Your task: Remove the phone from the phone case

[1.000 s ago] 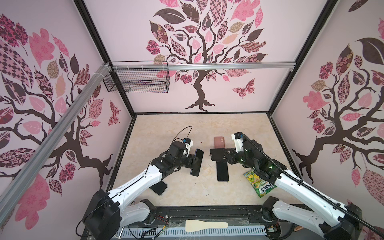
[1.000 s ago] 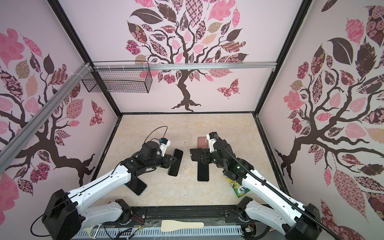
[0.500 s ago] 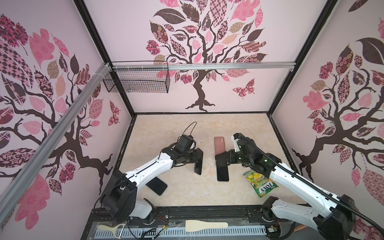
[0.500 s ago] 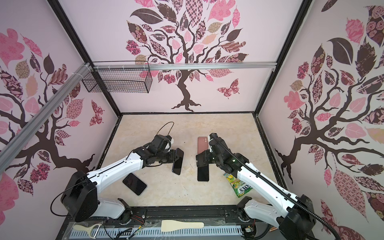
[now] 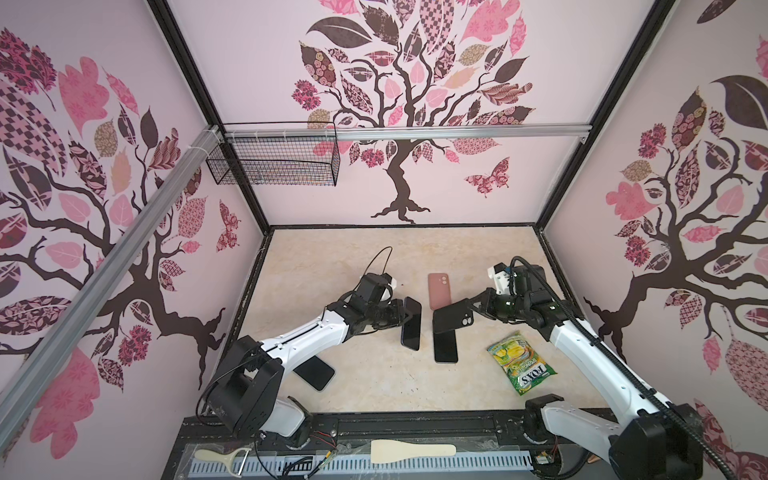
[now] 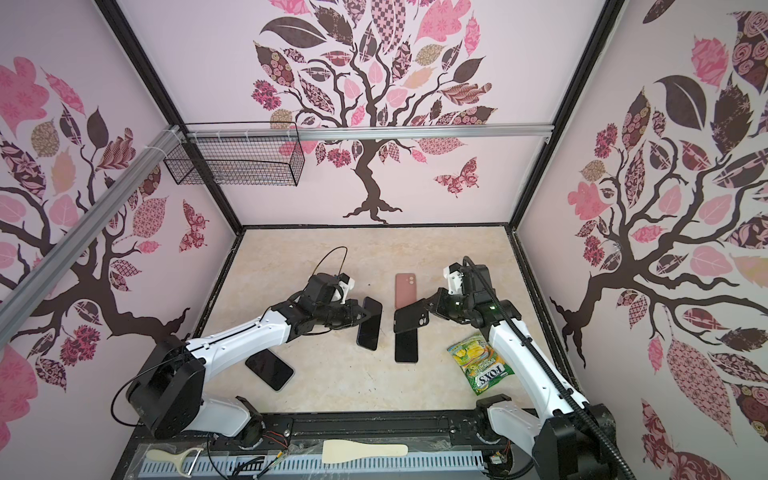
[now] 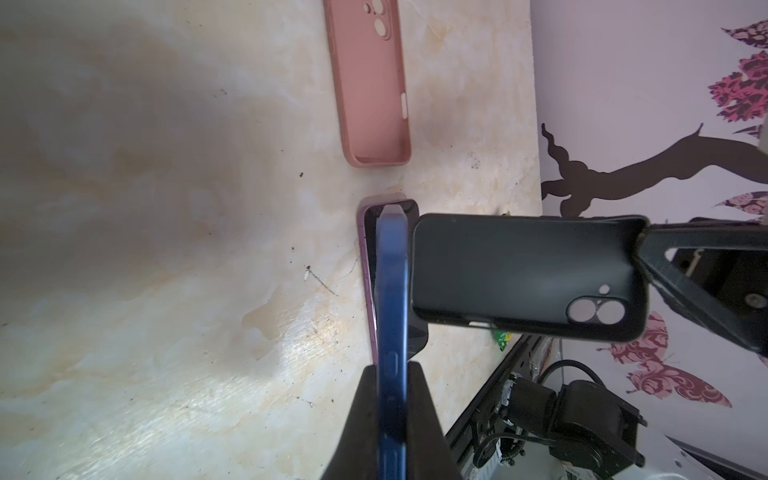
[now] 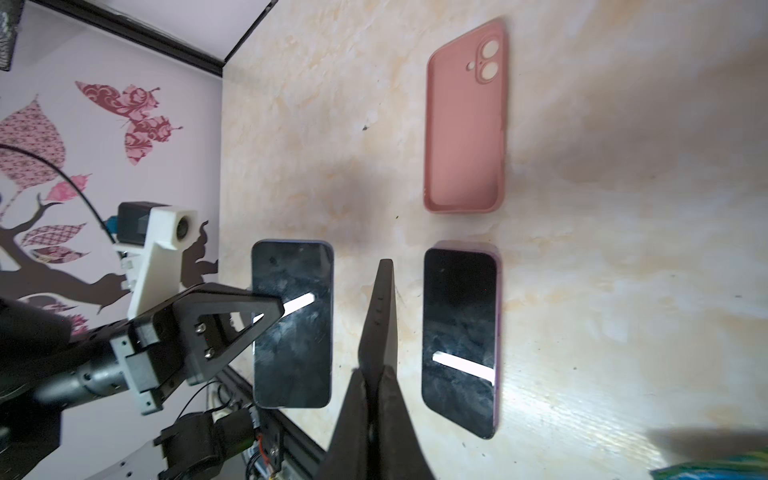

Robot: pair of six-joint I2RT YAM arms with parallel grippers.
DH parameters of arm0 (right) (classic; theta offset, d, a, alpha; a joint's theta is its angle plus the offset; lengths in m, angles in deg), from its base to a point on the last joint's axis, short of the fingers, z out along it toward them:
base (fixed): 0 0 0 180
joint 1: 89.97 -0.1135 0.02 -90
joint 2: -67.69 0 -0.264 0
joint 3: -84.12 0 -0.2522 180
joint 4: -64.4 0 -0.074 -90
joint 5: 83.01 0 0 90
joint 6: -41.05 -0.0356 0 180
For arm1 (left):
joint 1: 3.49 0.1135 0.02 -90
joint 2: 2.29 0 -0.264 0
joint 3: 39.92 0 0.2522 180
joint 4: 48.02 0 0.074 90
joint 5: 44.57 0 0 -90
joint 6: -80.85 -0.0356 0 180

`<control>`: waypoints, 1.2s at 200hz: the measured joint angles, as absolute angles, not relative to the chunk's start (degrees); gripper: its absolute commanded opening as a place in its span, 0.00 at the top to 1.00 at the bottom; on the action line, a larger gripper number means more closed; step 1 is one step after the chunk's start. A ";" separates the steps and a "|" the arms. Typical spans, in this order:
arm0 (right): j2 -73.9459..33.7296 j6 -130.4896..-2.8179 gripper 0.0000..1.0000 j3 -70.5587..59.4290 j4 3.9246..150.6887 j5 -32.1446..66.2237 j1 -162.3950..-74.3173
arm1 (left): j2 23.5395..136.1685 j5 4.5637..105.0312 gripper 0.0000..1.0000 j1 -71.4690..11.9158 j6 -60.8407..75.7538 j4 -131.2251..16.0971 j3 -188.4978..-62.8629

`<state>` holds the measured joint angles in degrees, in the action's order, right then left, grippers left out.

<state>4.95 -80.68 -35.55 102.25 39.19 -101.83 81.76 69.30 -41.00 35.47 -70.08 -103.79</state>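
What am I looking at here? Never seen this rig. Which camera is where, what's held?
Two white robot arms work on a table. The two wide pictures come from one stereo camera mounted high, looking down; the close-ups come from a camera on each wrist. The left tool is shut on a blue phone, edge-on in its wrist view. The right tool is shut on an empty black case. Lying on the table: a pink case, a purple phone screen up, another dark phone near the left arm's base, a green candy bag. Phone and case are apart.
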 measured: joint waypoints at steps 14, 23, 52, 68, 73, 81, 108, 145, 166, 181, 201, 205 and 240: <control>4.95 -81.68 1.00 -37.28 100.70 40.99 -101.83 | 82.57 70.20 1.00 -40.98 35.60 -68.33 -103.35; 4.91 -82.28 1.00 -38.28 100.20 41.47 -101.83 | 83.14 70.27 1.00 -40.98 35.65 -67.87 -103.20; 3.99 -83.70 1.00 -41.65 97.34 42.34 -101.83 | 84.73 69.85 1.00 -40.96 36.04 -66.69 -102.24; 3.18 -84.13 1.00 -43.27 96.20 42.76 -101.83 | 85.24 69.63 1.00 -40.94 36.39 -65.84 -101.23; 2.94 -84.20 1.00 -43.62 95.94 42.80 -101.83 | 85.46 69.65 1.00 -40.90 36.54 -65.47 -100.90; 2.64 -84.22 1.00 -44.05 95.61 42.84 -101.83 | 85.76 69.68 1.00 -40.83 36.89 -64.85 -100.44; 2.05 -84.37 1.00 -44.40 94.43 42.89 -101.83 | 86.99 69.92 1.00 -40.48 37.79 -63.17 -99.24; 1.72 -84.37 1.00 -44.47 92.51 43.21 -101.83 | 88.43 70.18 1.00 -40.35 38.92 -60.77 -98.13; 1.70 -84.35 1.00 -44.71 91.59 43.30 -101.83 | 89.02 70.20 1.00 -40.31 39.34 -60.07 -97.60; 1.63 -84.37 1.00 -44.73 91.46 43.35 -101.83 | 89.54 70.27 1.00 -40.31 39.78 -59.00 -97.10; 1.37 -84.35 1.00 -44.80 90.98 43.56 -101.83 | 89.74 70.35 1.00 -40.26 40.43 -57.64 -96.16; 1.30 -84.35 1.00 -44.82 90.91 43.63 -101.83 | 89.81 70.35 1.00 -40.26 40.52 -57.42 -95.98; 0.49 -84.35 1.00 -45.32 90.32 44.26 -101.83 | 90.77 70.44 1.00 -40.26 41.77 -54.30 -94.80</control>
